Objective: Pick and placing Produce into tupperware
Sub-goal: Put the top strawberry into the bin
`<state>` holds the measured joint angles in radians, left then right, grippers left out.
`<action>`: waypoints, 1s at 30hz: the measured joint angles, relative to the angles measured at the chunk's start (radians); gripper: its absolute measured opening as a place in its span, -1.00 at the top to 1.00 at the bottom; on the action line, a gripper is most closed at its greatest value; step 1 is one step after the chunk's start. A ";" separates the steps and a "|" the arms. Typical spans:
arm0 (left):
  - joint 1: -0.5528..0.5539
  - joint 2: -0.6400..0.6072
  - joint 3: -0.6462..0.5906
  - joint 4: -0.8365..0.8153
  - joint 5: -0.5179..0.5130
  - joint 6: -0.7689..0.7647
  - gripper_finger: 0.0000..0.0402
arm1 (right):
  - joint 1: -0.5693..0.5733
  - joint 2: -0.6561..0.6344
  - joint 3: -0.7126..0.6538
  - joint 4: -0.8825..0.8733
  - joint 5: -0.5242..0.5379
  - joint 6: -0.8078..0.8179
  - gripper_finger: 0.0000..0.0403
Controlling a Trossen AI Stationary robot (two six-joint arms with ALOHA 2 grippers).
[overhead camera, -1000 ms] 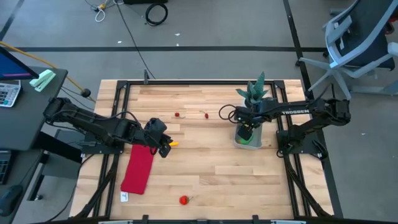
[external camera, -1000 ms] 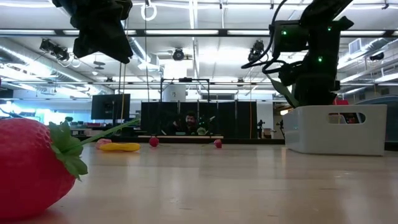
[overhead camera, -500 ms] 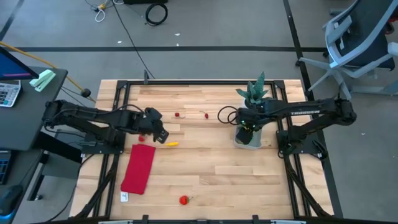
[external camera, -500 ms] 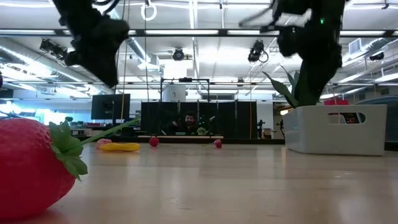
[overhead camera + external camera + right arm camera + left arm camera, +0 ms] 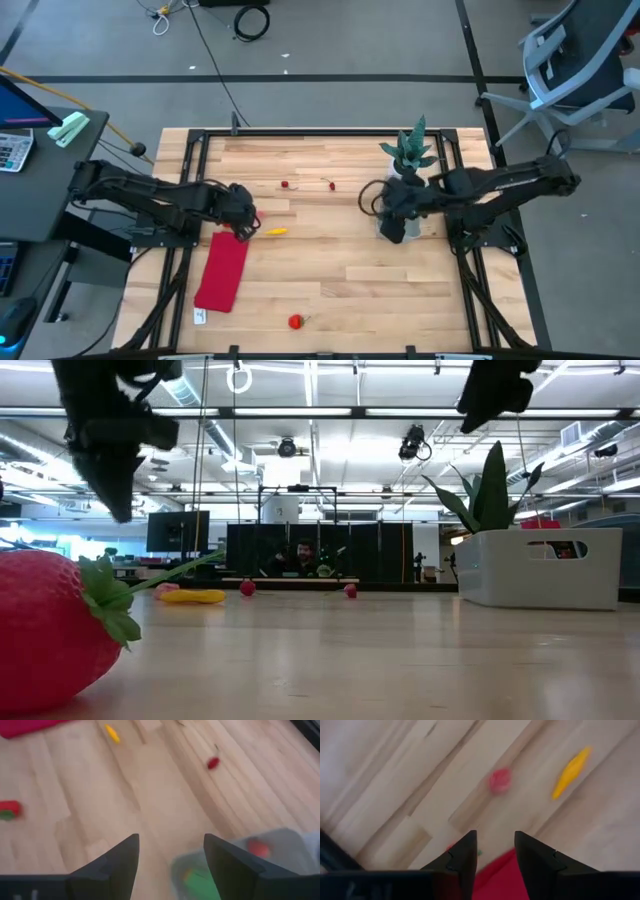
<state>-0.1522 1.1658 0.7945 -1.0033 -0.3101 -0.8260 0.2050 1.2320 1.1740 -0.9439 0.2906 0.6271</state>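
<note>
My left gripper (image 5: 494, 840) is open and hangs above the table near the far end of the red cloth (image 5: 222, 270). A pink-red toy ball (image 5: 499, 780) and a yellow toy piece (image 5: 572, 766) lie on the wood just beyond it. My right gripper (image 5: 170, 842) is open and raised above the translucent tub (image 5: 260, 862), which holds a green piece (image 5: 200, 881) and a red piece (image 5: 257, 848). Two small red pieces (image 5: 286, 184) (image 5: 331, 185) lie toward the far edge. A strawberry (image 5: 295, 321) rests near the near edge.
A spiky green plant in a white pot (image 5: 410, 150) stands just beyond the tub, on its far side. The red cloth lies flat on the table's left side. The strawberry (image 5: 50, 625) fills the low view's near left. Bare wood stretches between the two arms.
My right gripper has risen up and sideways out of the tub and now stands high above it. My left gripper has come down and moved toward the table's left edge, ending near the cloth's far end. No produce has moved.
</note>
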 joint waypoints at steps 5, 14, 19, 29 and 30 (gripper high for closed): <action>-0.031 0.000 -0.107 0.068 -0.002 -0.067 0.26 | 0.110 0.032 -0.033 0.146 0.066 0.024 -0.14; -0.055 0.001 -0.146 0.076 -0.049 -0.080 0.27 | 0.177 0.066 -0.034 0.262 0.128 0.005 -0.13; -0.055 0.001 -0.149 0.075 -0.056 -0.079 0.25 | 0.177 0.062 -0.034 0.267 0.130 0.018 -0.12; -0.063 0.021 -0.149 0.078 -0.057 -0.080 0.28 | 0.177 0.062 -0.034 0.265 0.129 0.052 -0.12; -0.067 0.032 -0.149 0.093 -0.057 -0.079 0.27 | 0.177 0.062 -0.034 0.265 0.129 0.053 -0.11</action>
<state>-0.2197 1.1982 0.6453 -0.9106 -0.3676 -0.9054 0.3820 1.2942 1.1397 -0.6790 0.4194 0.6803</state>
